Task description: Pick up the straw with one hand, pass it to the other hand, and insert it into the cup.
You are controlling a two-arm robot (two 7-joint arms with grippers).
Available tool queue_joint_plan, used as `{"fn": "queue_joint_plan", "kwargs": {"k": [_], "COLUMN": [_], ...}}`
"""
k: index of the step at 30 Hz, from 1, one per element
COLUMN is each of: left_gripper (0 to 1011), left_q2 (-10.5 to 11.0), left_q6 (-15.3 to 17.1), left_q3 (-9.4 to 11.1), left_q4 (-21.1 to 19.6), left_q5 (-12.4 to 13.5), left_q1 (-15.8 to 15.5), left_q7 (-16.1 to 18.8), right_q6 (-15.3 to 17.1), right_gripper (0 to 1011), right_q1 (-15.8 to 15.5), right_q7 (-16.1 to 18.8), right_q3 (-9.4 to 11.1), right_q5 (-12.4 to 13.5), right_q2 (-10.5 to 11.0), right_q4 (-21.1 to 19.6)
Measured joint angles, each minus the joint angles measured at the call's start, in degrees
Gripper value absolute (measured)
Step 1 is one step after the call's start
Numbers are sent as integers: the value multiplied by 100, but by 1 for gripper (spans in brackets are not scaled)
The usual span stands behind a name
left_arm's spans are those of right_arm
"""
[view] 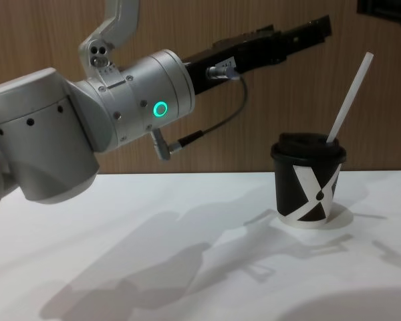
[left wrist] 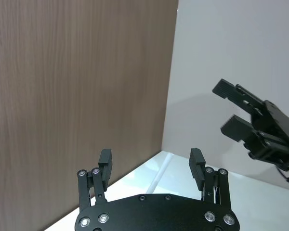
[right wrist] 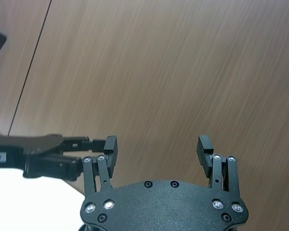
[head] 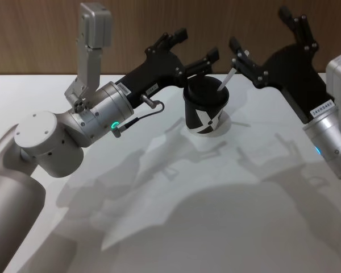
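The black cup [head: 206, 109] with the white X pattern stands upright on the white table, also seen in the chest view [view: 307, 184]. The white straw [head: 226, 79] is stuck through its domed lid and leans to the right [view: 349, 100]. No gripper touches the straw. My left gripper [head: 193, 48] hovers open just behind and left of the cup, with nothing between its fingers [left wrist: 151, 161]. Behind and right of the cup, my right gripper [head: 267, 37] is open and empty too [right wrist: 158, 147].
A wooden wall [head: 40, 34] runs close behind the table's [head: 176, 216] far edge. The left arm's silver elbow [view: 127, 100] bulks over the left side of the table. Each wrist view shows the other arm's gripper [left wrist: 253, 120] [right wrist: 48, 156] off to one side.
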Motion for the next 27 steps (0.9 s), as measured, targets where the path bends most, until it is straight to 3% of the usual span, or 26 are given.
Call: {"fn": "queue_joint_plan", "kwargs": {"k": [16, 27], "left_gripper": [1003, 1003], "left_q2": [10, 16], "left_q6": [-66, -90], "left_q3": [-12, -3], "left_q4": [35, 36], "left_q5": [-257, -316], "left_q1": [14, 18], "left_q7": [-182, -207], "right_q6": [106, 158], "right_gripper": [1001, 1001], "right_q1": [212, 275], "right_q7": [-2, -10], "right_q3": [-5, -21], "right_q5": [676, 875], "right_q2": [-462, -589], "right_q4": [111, 136]}}
